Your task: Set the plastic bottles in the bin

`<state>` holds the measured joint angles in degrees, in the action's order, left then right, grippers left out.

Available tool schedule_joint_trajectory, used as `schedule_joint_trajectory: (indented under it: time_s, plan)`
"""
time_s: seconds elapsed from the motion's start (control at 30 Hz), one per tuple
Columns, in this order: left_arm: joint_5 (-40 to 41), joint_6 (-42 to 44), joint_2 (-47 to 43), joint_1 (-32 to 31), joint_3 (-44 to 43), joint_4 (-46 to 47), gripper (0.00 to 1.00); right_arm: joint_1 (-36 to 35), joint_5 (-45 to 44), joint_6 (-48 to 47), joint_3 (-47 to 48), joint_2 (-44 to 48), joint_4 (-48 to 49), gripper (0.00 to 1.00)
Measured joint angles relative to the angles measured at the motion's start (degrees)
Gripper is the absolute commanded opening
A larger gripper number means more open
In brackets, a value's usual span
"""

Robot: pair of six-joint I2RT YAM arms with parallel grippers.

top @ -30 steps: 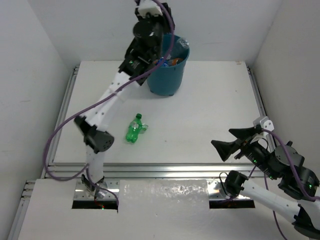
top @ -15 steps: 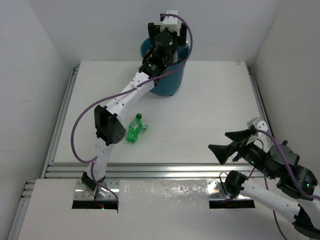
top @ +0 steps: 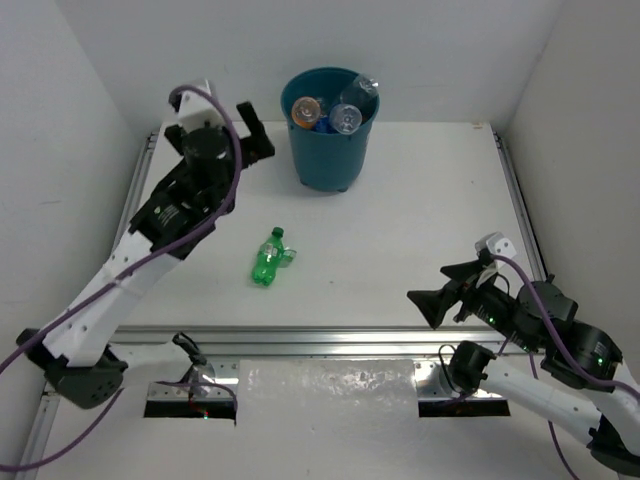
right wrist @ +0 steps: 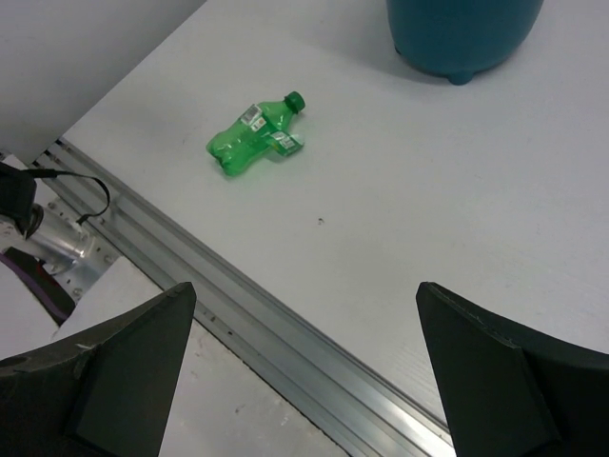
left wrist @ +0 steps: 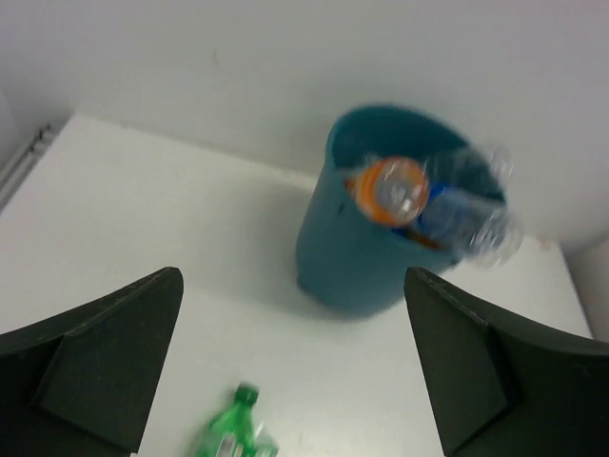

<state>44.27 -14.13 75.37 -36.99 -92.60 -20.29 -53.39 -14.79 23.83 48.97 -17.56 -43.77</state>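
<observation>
The teal bin (top: 328,150) stands at the back of the table and holds several plastic bottles: an orange-labelled one (top: 306,108) and clear ones (top: 348,118). In the left wrist view, the bin (left wrist: 366,257) shows the orange bottle (left wrist: 390,188) and a clear one (left wrist: 476,217). A green bottle (top: 268,256) lies on its side mid-table, also seen from both wrists (left wrist: 233,436) (right wrist: 255,138). My left gripper (top: 222,128) (left wrist: 293,278) hangs open and empty, left of the bin. My right gripper (top: 440,287) (right wrist: 306,290) is open and empty over the near right edge.
Metal rails (top: 330,340) run along the table's near edge, and another rail (top: 135,215) lines the left side. White walls close in the table on the left, back and right. The bin's base (right wrist: 461,38) shows at the top of the right wrist view.
My left arm has swung from above the bin out to its left, and its jaws have opened. My right gripper has drifted slightly left and nearer.
</observation>
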Motion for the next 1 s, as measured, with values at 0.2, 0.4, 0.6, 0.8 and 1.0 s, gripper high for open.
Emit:
schedule_joint_trajectory:
  time_s: [0.2,0.4,0.6,0.8,1.0]
  plan:
    - [-6.1,-7.4,-2.5,1.6,11.2,-12.3,1.0,0.0,1.8,0.4,0.2,-0.8,-0.5,0.99]
    - [-16.1,-9.0,15.1,6.0,17.6,-16.4,0.98,0.0,4.9,1.5,0.3,-1.0,-0.5,0.99]
    - [-22.6,-10.2,23.5,8.6,24.2,-19.4,0.96,0.0,6.7,2.0,0.3,-1.7,-0.5,0.99]
    - [-28.7,-10.9,23.4,8.6,26.4,-15.3,0.84,0.0,7.5,2.0,-0.1,-1.6,-0.4,0.99]
    - [-30.7,-11.9,23.4,8.6,30.6,-13.3,0.71,0.0,7.6,2.0,-0.9,-1.6,-0.3,0.99]
